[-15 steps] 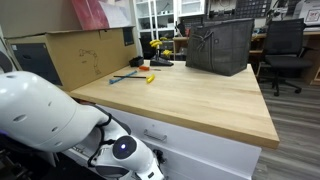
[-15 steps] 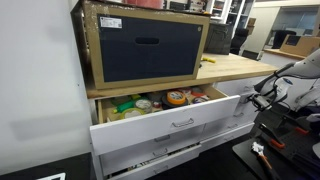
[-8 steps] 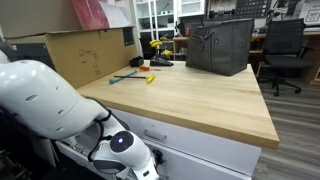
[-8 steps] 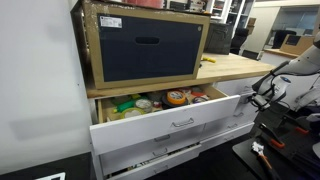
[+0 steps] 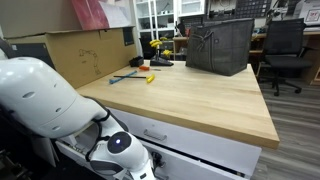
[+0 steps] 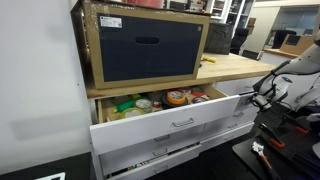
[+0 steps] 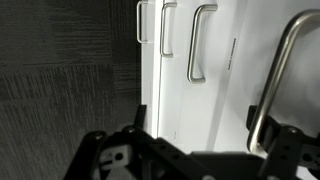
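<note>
My gripper (image 7: 203, 125) is open, its two dark fingers spread in front of a stack of white drawer fronts. A curved metal handle (image 7: 275, 80) stands just inside the right finger; I cannot tell whether they touch. Further handles (image 7: 198, 45) line up beyond it. In an exterior view the gripper (image 6: 258, 95) is at the right end of the white cabinet, beside the pulled-out top drawer (image 6: 170, 125). That drawer holds tape rolls and other small items (image 6: 177, 97). The arm's white links (image 5: 50, 105) fill the near left of an exterior view, where the gripper is hidden.
A wooden worktop (image 5: 190, 95) carries a dark grey fabric tote bag (image 5: 218, 45), a cardboard box (image 5: 85, 55) and small tools (image 5: 130, 76). A box with a dark bin (image 6: 145, 45) sits above the open drawer. An office chair (image 5: 285, 50) stands behind.
The arm's big white link has shifted only slightly in an exterior view. The gripper at the cabinet has barely moved, and the drawer there has opened a crack.
</note>
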`<state>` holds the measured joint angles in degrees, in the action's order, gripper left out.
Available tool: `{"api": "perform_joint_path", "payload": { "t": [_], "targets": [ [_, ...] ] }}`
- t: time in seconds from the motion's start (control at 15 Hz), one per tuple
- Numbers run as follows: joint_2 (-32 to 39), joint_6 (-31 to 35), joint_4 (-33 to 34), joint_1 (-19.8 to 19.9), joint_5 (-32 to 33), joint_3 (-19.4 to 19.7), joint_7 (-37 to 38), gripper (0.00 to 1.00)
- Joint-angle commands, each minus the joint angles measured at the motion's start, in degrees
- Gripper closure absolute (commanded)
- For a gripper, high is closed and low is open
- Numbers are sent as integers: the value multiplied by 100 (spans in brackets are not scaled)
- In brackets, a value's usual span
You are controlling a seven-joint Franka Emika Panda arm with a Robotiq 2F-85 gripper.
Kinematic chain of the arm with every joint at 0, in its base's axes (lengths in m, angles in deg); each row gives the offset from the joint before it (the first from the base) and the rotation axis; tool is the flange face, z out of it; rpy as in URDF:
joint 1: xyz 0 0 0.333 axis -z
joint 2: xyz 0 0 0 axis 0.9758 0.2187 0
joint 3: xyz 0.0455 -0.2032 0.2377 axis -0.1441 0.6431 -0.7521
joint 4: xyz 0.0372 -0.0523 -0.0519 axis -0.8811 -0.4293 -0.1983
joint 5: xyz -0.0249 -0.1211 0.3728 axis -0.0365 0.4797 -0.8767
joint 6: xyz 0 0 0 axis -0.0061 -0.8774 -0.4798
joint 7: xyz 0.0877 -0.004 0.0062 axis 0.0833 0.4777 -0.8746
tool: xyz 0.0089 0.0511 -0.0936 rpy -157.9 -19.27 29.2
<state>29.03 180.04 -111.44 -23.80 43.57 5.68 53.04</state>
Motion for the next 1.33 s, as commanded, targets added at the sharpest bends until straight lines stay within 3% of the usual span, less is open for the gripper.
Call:
{"api": "perform_joint_path", "payload": {
  "t": [0.0, 0.8, 1.0, 1.27],
  "targets": [
    [-89, -239, -596, -132, -88, 434, -150, 0],
    [-201, 177, -1024, -46, -65, 574, -164, 0],
    [-272, 321, -1112, -246, -171, 773, -70, 0],
    [-316, 348, -1205, -193, -146, 765, -85, 0]
  ]
}}
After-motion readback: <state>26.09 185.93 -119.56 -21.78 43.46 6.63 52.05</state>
